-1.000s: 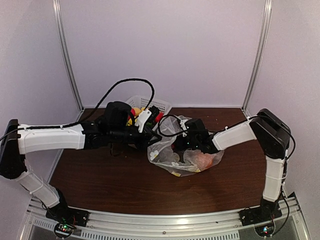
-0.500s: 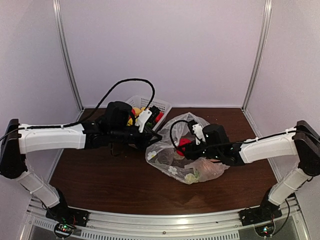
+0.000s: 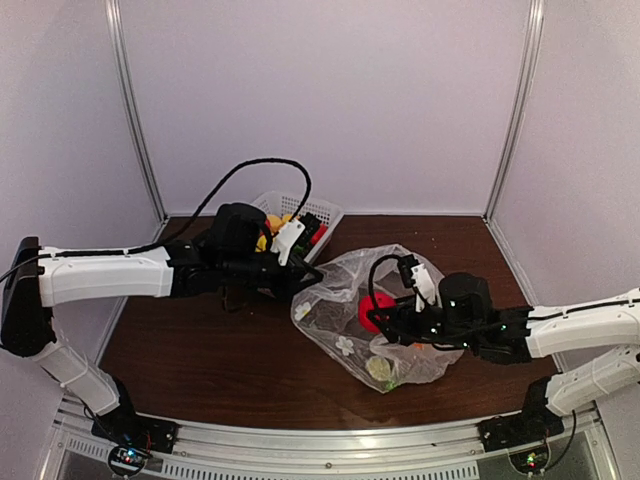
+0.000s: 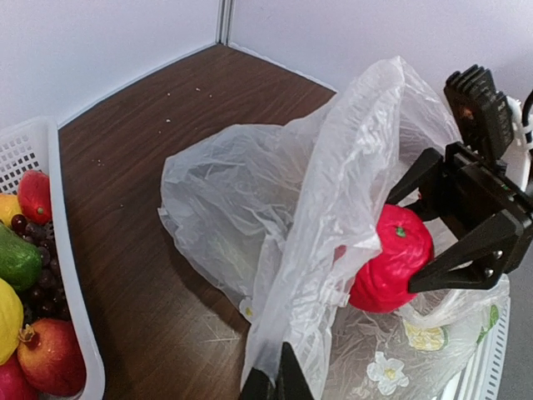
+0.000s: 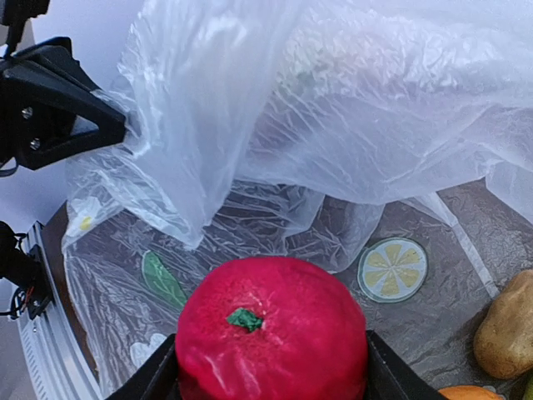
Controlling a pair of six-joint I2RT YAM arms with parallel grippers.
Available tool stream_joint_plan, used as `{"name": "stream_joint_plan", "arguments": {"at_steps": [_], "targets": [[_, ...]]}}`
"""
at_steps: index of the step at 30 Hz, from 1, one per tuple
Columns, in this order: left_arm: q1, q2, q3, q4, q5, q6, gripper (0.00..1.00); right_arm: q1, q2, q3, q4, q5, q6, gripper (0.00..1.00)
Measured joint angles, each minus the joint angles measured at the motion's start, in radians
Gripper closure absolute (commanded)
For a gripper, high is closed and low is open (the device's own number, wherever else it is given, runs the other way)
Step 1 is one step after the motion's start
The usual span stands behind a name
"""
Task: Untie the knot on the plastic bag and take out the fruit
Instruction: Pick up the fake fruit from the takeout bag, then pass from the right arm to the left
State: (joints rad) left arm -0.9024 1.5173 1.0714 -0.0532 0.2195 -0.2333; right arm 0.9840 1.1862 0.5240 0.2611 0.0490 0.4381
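The plastic bag (image 3: 350, 300) lies open on the table, with no knot showing. My left gripper (image 4: 277, 385) is shut on a fold of the bag's film at its left edge and holds it up; it also shows in the top view (image 3: 300, 284). My right gripper (image 5: 271, 367) is shut on the red fruit (image 5: 271, 329) at the bag's mouth, above the film. The red fruit also shows in the top view (image 3: 375, 312) and the left wrist view (image 4: 390, 258). A brown fruit (image 5: 508, 325) and an orange fruit (image 5: 470, 392) lie in the bag to the right.
A white lattice basket (image 3: 322, 212) with several other fruits stands at the back, behind the left wrist; it also shows in the left wrist view (image 4: 67, 250). The right arm (image 3: 560, 330) stretches low across the right side of the table.
My right gripper has drawn back toward the near right with the red fruit, out from the middle of the bag. The bag has spread out and shifted toward the front. The left arm has held still.
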Motion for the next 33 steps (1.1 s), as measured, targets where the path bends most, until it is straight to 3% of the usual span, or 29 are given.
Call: {"name": "stream_joint_plan", "arguments": {"at_steps": [15,20,23,29,33], "targets": [[0.0,0.01,0.004,-0.013,-0.022,0.019,1.0,0.032,-0.162,-0.007,0.065,0.0,0.035,0.44],[0.0,0.006,0.004,-0.014,-0.03,0.035,0.41,0.032,-0.156,0.051,0.074,-0.002,0.017,0.44],[0.0,-0.027,-0.011,-0.003,-0.056,0.033,0.23,0.032,-0.137,0.111,0.071,-0.005,-0.002,0.44],[0.0,-0.192,-0.093,0.063,-0.154,0.054,0.09,0.032,-0.072,0.235,0.04,-0.013,-0.043,0.42],[0.0,-0.331,-0.159,0.152,-0.16,0.105,0.08,0.031,-0.024,0.293,0.03,-0.052,-0.05,0.42]]}}
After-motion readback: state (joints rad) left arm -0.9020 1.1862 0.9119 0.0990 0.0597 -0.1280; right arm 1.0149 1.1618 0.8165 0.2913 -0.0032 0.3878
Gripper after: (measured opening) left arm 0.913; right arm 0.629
